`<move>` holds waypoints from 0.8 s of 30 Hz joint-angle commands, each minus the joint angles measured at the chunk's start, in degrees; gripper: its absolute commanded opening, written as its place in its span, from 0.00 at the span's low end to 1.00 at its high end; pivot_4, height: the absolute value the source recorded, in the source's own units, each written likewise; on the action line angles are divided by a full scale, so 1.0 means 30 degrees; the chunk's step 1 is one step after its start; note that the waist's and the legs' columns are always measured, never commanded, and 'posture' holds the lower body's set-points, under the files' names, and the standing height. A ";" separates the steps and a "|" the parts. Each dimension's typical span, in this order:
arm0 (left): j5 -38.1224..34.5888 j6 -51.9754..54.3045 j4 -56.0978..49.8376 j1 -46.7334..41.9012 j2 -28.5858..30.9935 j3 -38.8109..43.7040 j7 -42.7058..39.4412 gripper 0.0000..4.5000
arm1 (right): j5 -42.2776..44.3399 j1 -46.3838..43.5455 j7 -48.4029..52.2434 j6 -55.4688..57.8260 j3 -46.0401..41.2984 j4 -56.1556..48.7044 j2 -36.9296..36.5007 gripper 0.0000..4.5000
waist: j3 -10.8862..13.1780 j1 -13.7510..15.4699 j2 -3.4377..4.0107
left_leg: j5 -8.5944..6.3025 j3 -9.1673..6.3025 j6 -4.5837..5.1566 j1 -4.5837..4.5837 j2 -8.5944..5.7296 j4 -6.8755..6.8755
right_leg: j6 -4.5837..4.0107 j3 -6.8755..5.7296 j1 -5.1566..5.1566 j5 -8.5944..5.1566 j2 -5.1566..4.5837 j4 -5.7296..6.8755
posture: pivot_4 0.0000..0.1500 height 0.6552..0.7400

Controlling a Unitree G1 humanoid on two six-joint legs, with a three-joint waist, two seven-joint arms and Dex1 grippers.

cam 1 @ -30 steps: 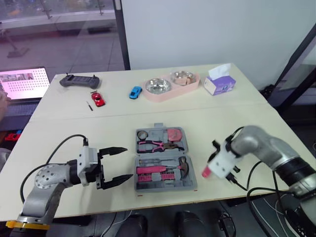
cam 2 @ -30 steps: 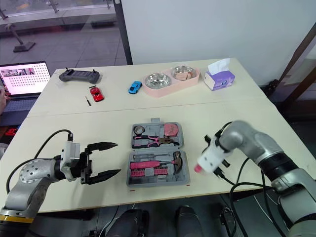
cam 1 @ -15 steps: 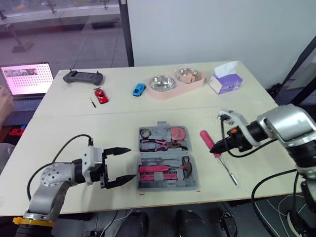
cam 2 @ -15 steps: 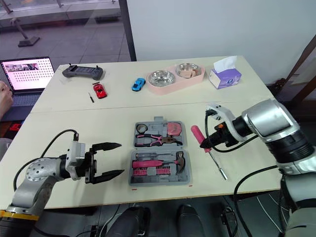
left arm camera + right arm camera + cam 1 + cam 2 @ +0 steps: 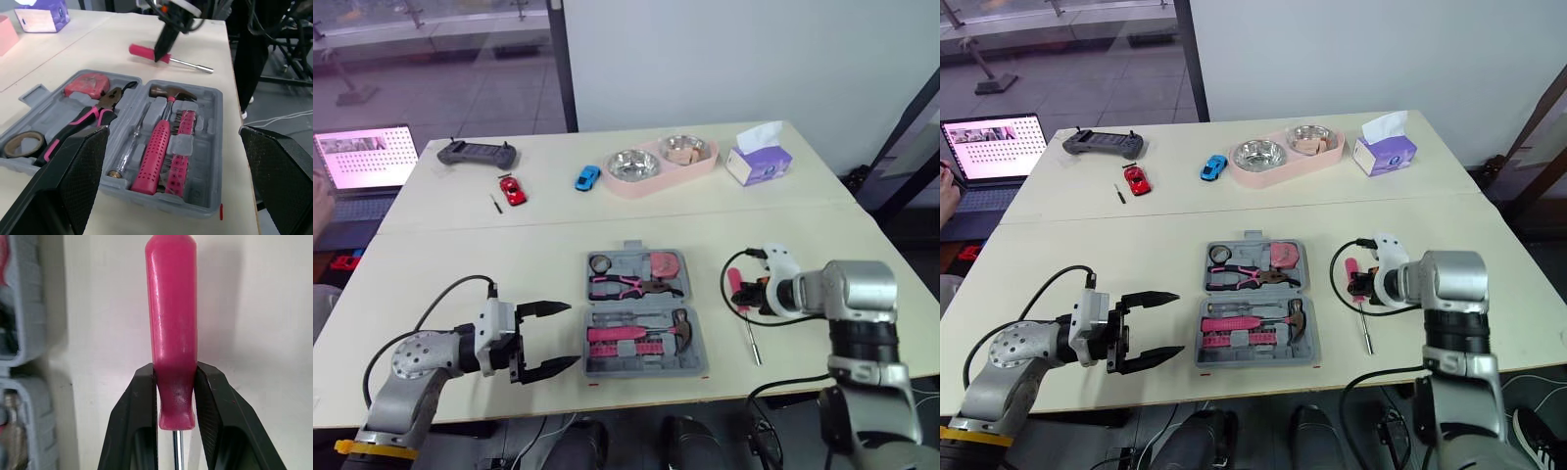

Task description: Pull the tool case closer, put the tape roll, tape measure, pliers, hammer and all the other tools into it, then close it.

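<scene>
The grey tool case lies open at the table's middle front. In it are the tape roll, the pink tape measure, the pliers and the pink-handled hammer. To the case's right, my right gripper is shut on the pink handle of a screwdriver. The steel shaft points at the front edge, low over the table. My left gripper stands open just left of the case, holding nothing.
At the back stand a pink double bowl, a purple tissue box, a blue toy car, a red toy car and a grey controller. A laptop sits far left.
My right arm has swung round and drawn in, keeping hold of the screwdriver, which now lies low beside the case. The left gripper has hardly moved. The camera has shifted.
</scene>
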 commanded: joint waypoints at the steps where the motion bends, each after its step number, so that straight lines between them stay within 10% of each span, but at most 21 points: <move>1: -0.0241 -0.0089 -0.0618 0.0076 0.0221 0.0223 -0.0027 1.00 | 0.1070 0.0514 -0.1371 0.0127 -0.1119 -0.1815 0.0305 0.52 | -0.0002 -0.0020 0.0002 | 0.0000 0.0005 0.0001 0.0011 0.0000 -0.0001 | 0.0000 0.0003 0.0014 0.0000 0.0023 -0.0003 | 1.00 1.00; 6: -0.0246 -0.0096 -0.0347 -0.0175 0.0278 0.0223 -0.0164 1.00 | 0.1856 0.1407 -0.2722 0.0127 -0.2185 -0.4569 0.0953 0.99 | -0.0003 -0.0032 0.0002 | 0.0001 0.0004 0.0004 0.0027 0.0001 -0.0002 | -0.0001 0.0004 0.0030 -0.0001 0.0039 -0.0005 | 1.00 1.00; 13: -0.0582 0.0195 0.0101 -0.0518 0.0426 0.0450 -0.0482 1.00 | 0.0018 0.8329 -0.1828 -0.8929 0.2456 -1.3449 -0.1612 0.99 | -0.0008 -0.0041 0.0004 | -0.0006 -0.0008 0.0017 0.0037 0.0023 -0.0014 | 0.0016 -0.0012 0.0042 -0.0007 0.0068 0.0015 | 1.00 1.00; 24: -0.0878 0.0500 0.0520 -0.1207 0.0596 0.0528 -0.0964 1.00 | -0.1738 1.3511 -0.3333 -1.8874 0.3844 -1.1231 0.1984 0.99 | -0.0033 -0.0050 -0.0042 | -0.0014 0.0023 0.0022 0.0249 0.0042 -0.0020 | 0.0015 -0.0011 0.0238 -0.0069 0.0072 -0.0019 | 1.00 1.00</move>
